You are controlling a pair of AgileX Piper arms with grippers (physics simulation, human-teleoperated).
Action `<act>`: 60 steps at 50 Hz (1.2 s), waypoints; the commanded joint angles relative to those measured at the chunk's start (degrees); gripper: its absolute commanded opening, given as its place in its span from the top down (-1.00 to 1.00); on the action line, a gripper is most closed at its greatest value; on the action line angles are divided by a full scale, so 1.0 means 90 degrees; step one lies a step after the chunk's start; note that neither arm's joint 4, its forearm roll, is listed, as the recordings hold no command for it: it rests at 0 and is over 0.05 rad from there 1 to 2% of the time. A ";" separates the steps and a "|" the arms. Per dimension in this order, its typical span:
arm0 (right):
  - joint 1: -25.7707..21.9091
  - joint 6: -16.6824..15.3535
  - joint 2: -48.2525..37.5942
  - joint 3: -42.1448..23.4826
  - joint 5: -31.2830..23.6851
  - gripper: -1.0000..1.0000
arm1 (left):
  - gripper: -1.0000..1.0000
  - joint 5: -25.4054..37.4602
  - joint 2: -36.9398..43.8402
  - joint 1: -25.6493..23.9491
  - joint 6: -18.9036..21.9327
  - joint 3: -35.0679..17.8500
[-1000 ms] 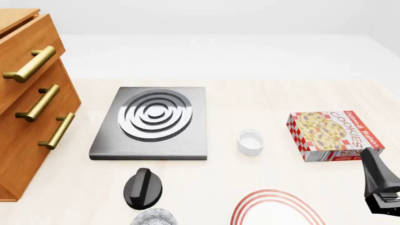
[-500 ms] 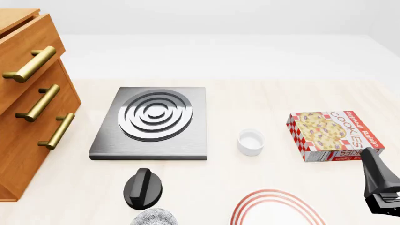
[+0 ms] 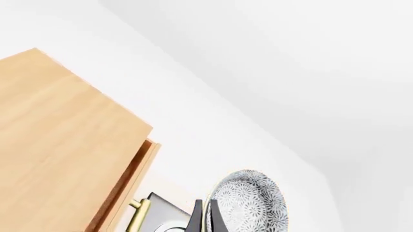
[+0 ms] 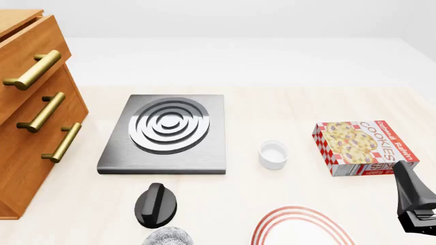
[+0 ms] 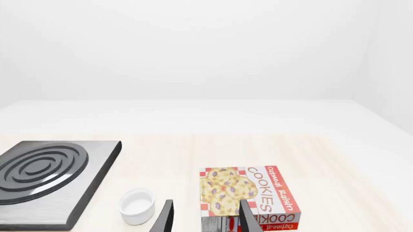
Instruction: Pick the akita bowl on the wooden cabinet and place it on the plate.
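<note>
Your left gripper [image 3: 205, 217] pinches the rim of the small black-and-white patterned akita bowl [image 3: 250, 203], its fingers pressed close on it. In the front view the bowl shows only at the lower edge, just beside the black stove knob [image 4: 155, 204]. The flat white plate with red rings [image 4: 299, 227] lies near the knob, not touching the bowl. The orange-brown wooden cabinet [image 4: 30, 109] stands beside the grey square stove plate [image 4: 165, 133]. Your right gripper [image 5: 205, 217] is spread, before the red cookie box [image 5: 248, 195].
</note>
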State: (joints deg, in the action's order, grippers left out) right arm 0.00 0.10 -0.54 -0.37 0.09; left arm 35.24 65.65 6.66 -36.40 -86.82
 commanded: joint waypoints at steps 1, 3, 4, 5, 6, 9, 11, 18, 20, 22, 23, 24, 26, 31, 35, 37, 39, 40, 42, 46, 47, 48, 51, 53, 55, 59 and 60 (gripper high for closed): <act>0.0000 0.0001 0.0000 0.0000 0.0000 -1.00 | 1.00 0.0071 -0.0035 -0.0450 0.0070 -0.0161; 0.0000 0.0000 -0.0001 0.0000 0.0000 -1.00 | 1.00 0.0092 -0.0032 -0.0536 0.0102 -0.0198; 0.0000 0.0001 0.0000 0.0000 0.0000 -1.00 | 1.00 0.0107 -0.0027 -0.0543 0.0102 -0.0210; 0.0000 -0.0001 -0.0001 0.0000 0.0000 -1.00 | 1.00 0.0118 -0.0021 -0.0566 0.0116 -0.0232; -0.0001 0.0000 0.0000 0.0000 0.0000 -1.00 | 1.00 0.0126 -0.0018 -0.0594 0.0122 -0.0243; 0.0000 0.0000 0.0000 0.0000 0.0000 -1.00 | 1.00 0.0139 -0.0005 -0.0673 0.0144 -0.0267; 0.0000 0.0000 0.0000 0.0000 0.0000 -1.00 | 1.00 0.0142 0.0004 -0.0719 0.0149 -0.0268; 0.0000 0.0001 0.0000 0.0000 0.0000 -1.00 | 1.00 0.0173 0.0039 -0.1013 0.0179 -0.0323; -0.0001 0.0000 0.0000 0.0000 0.0000 -1.00 | 1.00 0.0188 0.0032 -0.1103 0.0191 -0.0338; 0.0000 0.0001 -0.0001 0.0000 0.0000 -1.00 | 1.00 0.0194 0.0034 -0.1149 0.0199 -0.0336; -0.0001 0.0000 0.0000 0.0000 0.0000 -1.00 | 1.00 0.0199 0.0031 -0.1194 0.0203 -0.0339; 0.0000 0.0001 0.0000 0.0000 0.0000 -1.00 | 1.00 0.0206 0.0030 -0.1209 0.0199 -0.0340; 0.0001 0.0000 0.0000 0.0000 0.0000 -1.00 | 1.00 0.0211 0.0031 -0.1281 0.0207 -0.0339; 0.0000 -0.0001 0.0001 0.0000 0.0000 -1.00 | 1.00 0.0213 0.0054 -0.1450 0.0250 -0.0340; 0.0000 0.0001 0.0000 0.0000 0.0000 -1.00 | 1.00 0.0233 0.0040 -0.1553 0.0249 -0.0352; 0.0000 -0.0001 0.0000 0.0000 0.0000 -1.00 | 1.00 0.0230 0.0025 -0.1645 0.0250 -0.0348; 0.0000 0.0001 0.0000 0.0000 0.0000 -1.00 | 1.00 0.0224 0.0010 -0.1697 0.0246 -0.0321; -0.0001 -0.0001 0.0000 0.0000 0.0000 -1.00 | 1.00 0.0218 -0.0012 -0.1752 0.0229 -0.0292; 0.0000 0.0001 0.0000 0.0000 0.0000 -1.00 | 1.00 0.0219 -0.0023 -0.1781 0.0220 -0.0282; 0.0001 0.0000 0.0000 0.0000 0.0000 -1.00 | 1.00 0.0193 -0.0086 -0.1878 0.0232 -0.0186; 0.0000 0.0001 0.0000 0.0000 0.0000 -1.00 | 1.00 0.0179 -0.0097 -0.1901 0.0232 -0.0144; 0.0000 0.0001 0.0000 0.0000 0.0000 -1.00 | 1.00 0.0170 -0.0109 -0.1921 0.0242 -0.0119; 0.0000 0.0001 -0.0001 0.0000 0.0000 -1.00 | 1.00 0.0148 -0.0143 -0.1970 0.0268 -0.0033; 0.0000 -0.0001 0.0001 0.0000 0.0000 -1.00 | 1.00 0.0136 -0.0169 -0.2006 0.0256 0.0014; -0.0001 0.0001 0.0000 0.0000 0.0000 -1.00 | 1.00 0.0115 -0.0190 -0.2054 0.0246 0.0066; -0.0001 -0.0001 0.0001 0.0000 0.0000 -1.00 | 1.00 0.0085 -0.0214 -0.2234 0.0257 0.0169; -0.0001 -0.0001 0.0001 0.0000 0.0000 -1.00 | 1.00 0.0085 -0.0214 -0.2234 0.0257 0.0170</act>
State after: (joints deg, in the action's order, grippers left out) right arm 0.00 0.10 -0.54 -0.37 0.09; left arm 36.65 64.55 -11.05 -34.44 -86.73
